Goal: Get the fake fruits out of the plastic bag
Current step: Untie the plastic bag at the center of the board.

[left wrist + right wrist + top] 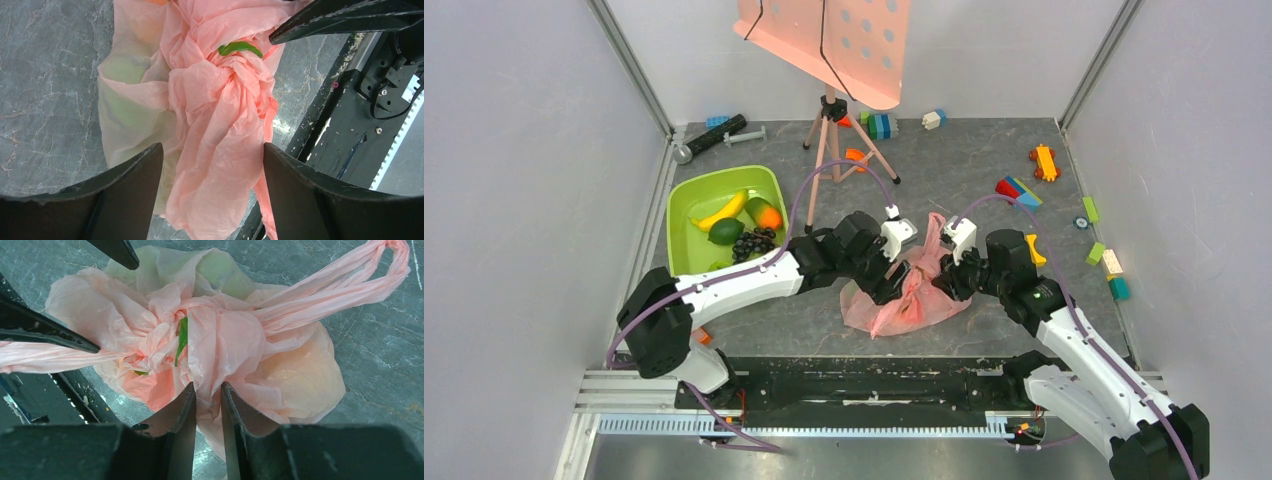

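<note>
Bag [906, 303] on grey marbled tbl [964, 160]

The contents of the plastic bag [280, 365] are veiled by its film: only pale green and orange patches and a green sliver [182, 337] can be made out. The fold inside the right gripper [207, 390] is pinched. The pink panel [789, 35] is cut off by the top view's upper edge.
</note>
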`<action>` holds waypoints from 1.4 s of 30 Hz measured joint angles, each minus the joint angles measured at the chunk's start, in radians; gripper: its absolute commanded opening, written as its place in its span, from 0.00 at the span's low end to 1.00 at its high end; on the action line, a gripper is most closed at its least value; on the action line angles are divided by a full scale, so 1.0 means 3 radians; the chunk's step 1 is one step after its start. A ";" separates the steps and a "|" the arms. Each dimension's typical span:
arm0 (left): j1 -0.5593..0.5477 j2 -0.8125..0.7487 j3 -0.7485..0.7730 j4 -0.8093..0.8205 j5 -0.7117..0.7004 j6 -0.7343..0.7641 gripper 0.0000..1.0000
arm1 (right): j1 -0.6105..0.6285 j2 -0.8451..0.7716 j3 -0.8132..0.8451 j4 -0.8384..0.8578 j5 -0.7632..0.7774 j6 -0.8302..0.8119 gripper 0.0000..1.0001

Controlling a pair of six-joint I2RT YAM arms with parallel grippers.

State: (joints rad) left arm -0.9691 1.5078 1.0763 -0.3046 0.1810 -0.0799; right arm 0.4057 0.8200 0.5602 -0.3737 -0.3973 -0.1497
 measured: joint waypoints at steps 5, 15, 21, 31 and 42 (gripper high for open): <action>0.0000 0.0057 0.0000 0.0001 -0.0013 0.0000 0.64 | 0.0000 0.0014 0.0000 0.0009 -0.0046 0.0011 0.16; 0.0000 0.0072 0.0019 0.0003 -0.0023 -0.0005 0.44 | 0.0000 0.0023 -0.0006 0.0048 0.0008 0.0095 0.02; 0.0000 0.0058 0.0020 0.0003 -0.0042 -0.0009 0.24 | 0.0000 0.0022 -0.0006 0.0052 0.0126 0.0189 0.00; 0.0000 -0.0231 -0.0051 0.0062 -0.0230 -0.0027 0.11 | 0.0000 0.0020 -0.0006 0.0043 0.0524 0.0348 0.00; 0.0000 -0.0738 -0.0420 0.0153 -0.0535 -0.0079 0.10 | 0.0000 0.0000 -0.0006 0.0022 0.1275 0.0790 0.00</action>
State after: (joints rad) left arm -0.9691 1.2865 0.9504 -0.2588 0.0204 -0.1036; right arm 0.4057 0.8200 0.5583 -0.3672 -0.0147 0.0872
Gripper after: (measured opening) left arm 0.112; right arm 0.008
